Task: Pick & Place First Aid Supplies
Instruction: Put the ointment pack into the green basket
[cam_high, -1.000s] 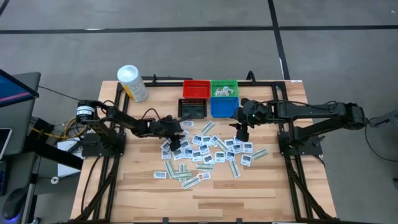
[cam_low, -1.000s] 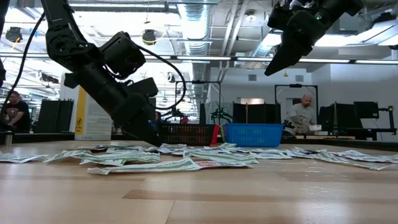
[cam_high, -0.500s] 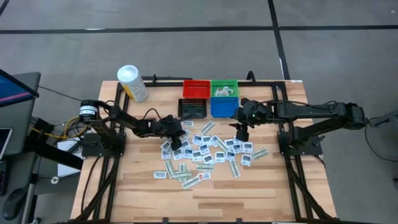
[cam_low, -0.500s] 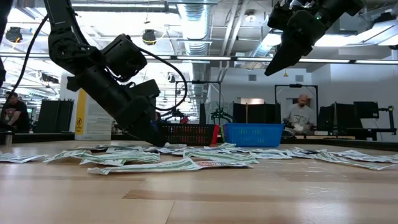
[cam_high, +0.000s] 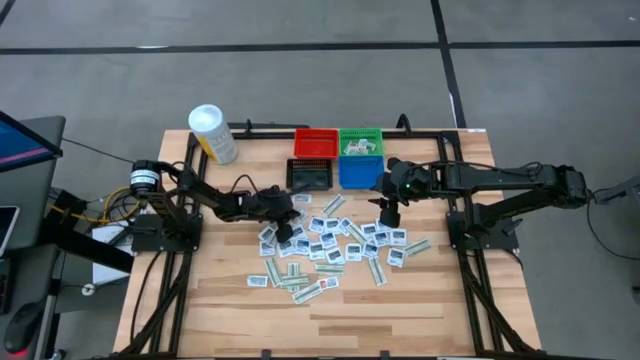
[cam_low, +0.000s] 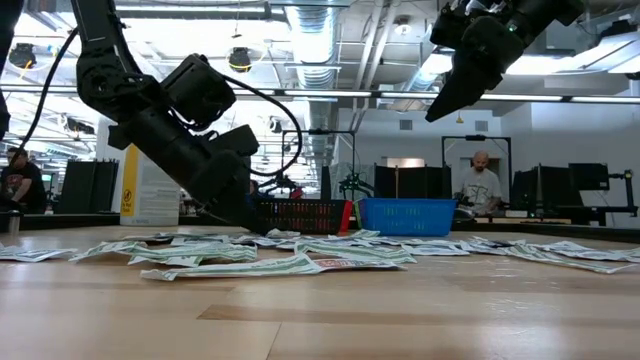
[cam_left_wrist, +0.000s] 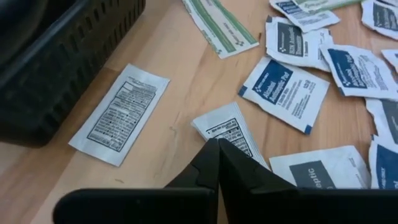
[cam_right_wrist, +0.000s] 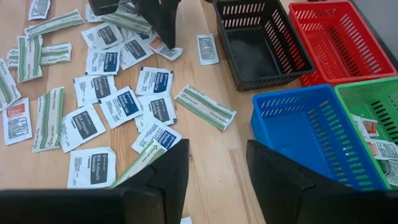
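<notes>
Many small flat first aid packets (cam_high: 335, 245) lie scattered on the wooden table: square white ones with blue print and narrow green-white strips. My left gripper (cam_left_wrist: 217, 144) is low at the pile's left end, slanting down, shut at the near end of a small white packet with black print (cam_left_wrist: 225, 126). My right gripper (cam_high: 388, 216) hangs open, high above the pile's right part, holding nothing; its view looks down past both fingers at the packets and bins. My left gripper has its two fingertips (cam_left_wrist: 208, 155) closed together on the near end (cam_left_wrist: 231, 138) of the black-printed packet, coming in slanting down from the table's left. The fingers hide the contact itself. The rest of the packet lies flat on the table.
Four small bins stand at the far edge: black (cam_high: 309, 175), red (cam_high: 315, 143), green (cam_high: 360, 141) holding some packets, blue (cam_high: 360, 172). A white tub with a yellow label (cam_high: 213, 133) stands far left. Another black-printed packet (cam_left_wrist: 119, 114) lies beside the black bin. People show in the room behind.
My left gripper has stayed in place at the pile's left end, shut its fingers and tipped slightly further down. The packets lie as before.
</notes>
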